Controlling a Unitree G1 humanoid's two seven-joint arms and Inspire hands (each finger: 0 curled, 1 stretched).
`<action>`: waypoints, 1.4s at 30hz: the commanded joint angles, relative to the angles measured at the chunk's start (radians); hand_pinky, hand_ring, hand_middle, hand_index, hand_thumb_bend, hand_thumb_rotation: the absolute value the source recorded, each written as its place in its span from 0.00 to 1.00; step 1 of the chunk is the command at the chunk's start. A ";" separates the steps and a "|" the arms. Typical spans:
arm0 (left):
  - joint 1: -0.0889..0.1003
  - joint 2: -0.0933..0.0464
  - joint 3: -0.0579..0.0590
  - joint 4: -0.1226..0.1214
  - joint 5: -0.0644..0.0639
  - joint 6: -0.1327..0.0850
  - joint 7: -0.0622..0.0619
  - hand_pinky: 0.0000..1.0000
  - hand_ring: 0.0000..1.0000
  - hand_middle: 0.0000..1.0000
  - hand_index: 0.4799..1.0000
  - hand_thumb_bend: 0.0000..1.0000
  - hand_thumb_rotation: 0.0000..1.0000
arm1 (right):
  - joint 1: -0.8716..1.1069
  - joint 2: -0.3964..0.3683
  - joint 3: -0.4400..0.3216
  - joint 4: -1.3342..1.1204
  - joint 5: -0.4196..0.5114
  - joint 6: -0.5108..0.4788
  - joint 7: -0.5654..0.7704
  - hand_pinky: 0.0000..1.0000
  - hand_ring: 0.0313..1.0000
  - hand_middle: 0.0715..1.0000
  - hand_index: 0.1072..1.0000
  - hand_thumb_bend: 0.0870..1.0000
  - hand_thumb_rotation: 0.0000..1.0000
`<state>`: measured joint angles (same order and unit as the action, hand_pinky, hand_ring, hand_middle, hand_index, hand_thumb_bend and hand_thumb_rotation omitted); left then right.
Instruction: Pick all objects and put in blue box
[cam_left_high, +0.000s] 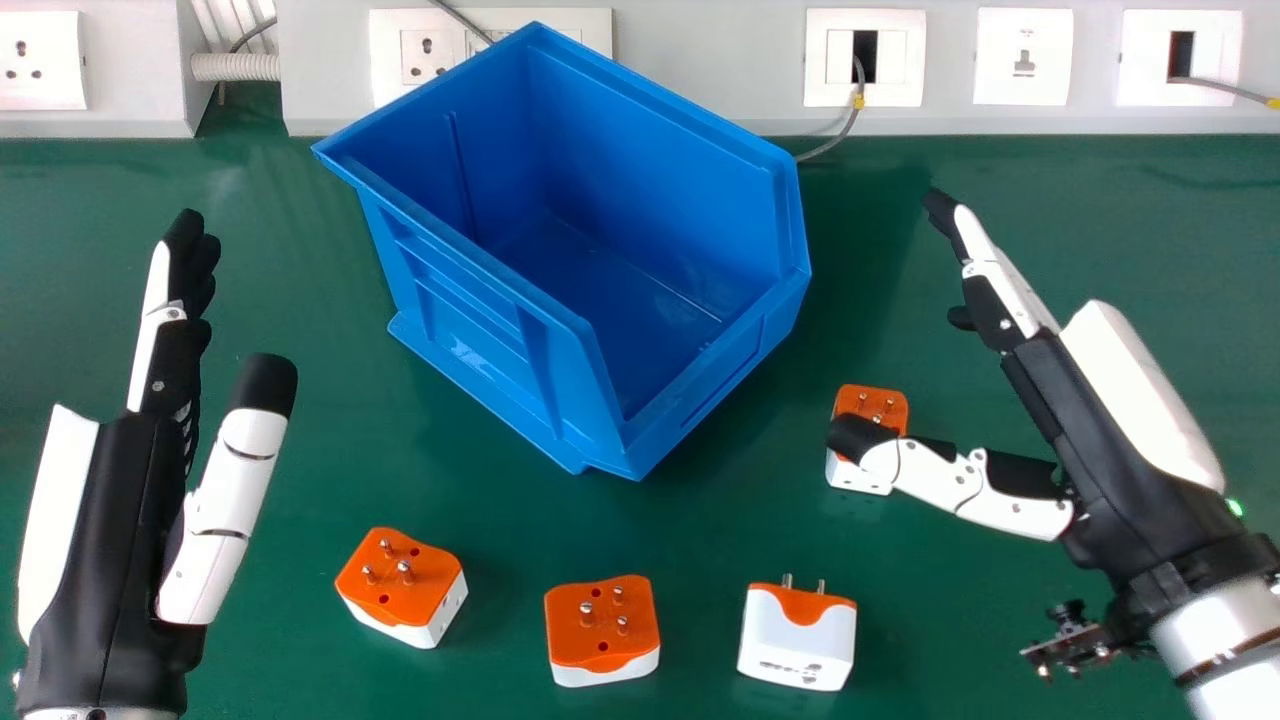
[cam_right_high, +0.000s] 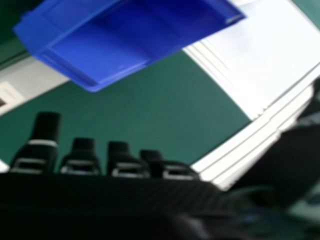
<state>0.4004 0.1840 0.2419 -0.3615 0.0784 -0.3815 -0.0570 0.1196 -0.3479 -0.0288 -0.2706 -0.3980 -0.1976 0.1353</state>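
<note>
Four orange-and-white plastic plug adapters lie on the green tabletop (cam_left_high: 700, 520) in the head view. From where I stand, one adapter (cam_left_high: 872, 402) sits partly behind the thumb of the black-and-white right hand (cam_left_high: 1130, 450); I can't tell whether they touch. That hand is wide open, its fingers straight and its thumb spread well away from them, and it has hold of nothing. The other three make a loose row between the two hands, on the robot's side of the open-fronted blue plastic box (cam_left_high: 480, 290). The first (cam_left_high: 405, 580) is nearest the black-and-white left hand (cam_left_high: 110, 540), past its thumb, with its metal pins upward. The second (cam_left_high: 602, 620), pins up too, is farther from that hand. The third (cam_left_high: 798, 640) is nearer the right hand, two pins showing above its white side. The left hand is open as well, fingers extended, thumb apart, gripping nothing. The box stands between the hands, touching neither.

In the right hand view, the dark fingertips of the right hand (cam_right_high: 45, 135) stick out over the green tabletop, spaced apart and around nothing. The blue box shows beyond them, apart from the fingertips, and a white flat surface (cam_right_high: 270, 50) lies past the tabletop's edge.
</note>
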 joint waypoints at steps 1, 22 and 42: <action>-0.007 0.006 0.008 -0.013 0.006 -0.006 0.004 1.00 1.00 1.00 1.00 0.59 1.00 | -0.035 0.005 0.005 0.017 0.011 -0.002 -0.014 0.85 0.99 1.00 1.00 0.45 0.62; -0.019 0.010 0.012 -0.023 -0.001 0.023 -0.004 1.00 1.00 1.00 1.00 0.60 1.00 | -0.237 -0.143 0.067 0.215 -0.056 0.077 0.097 0.86 0.98 1.00 1.00 0.45 0.56; -0.025 0.002 0.007 -0.030 0.001 0.041 0.000 1.00 1.00 1.00 1.00 0.62 1.00 | -0.433 -0.235 0.177 0.419 -0.148 0.099 0.168 0.89 0.98 1.00 1.00 0.55 0.58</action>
<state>0.3781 0.1838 0.2445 -0.3664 0.0781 -0.3351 -0.0607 -0.2752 -0.5614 0.1410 0.1499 -0.5339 -0.0962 0.3009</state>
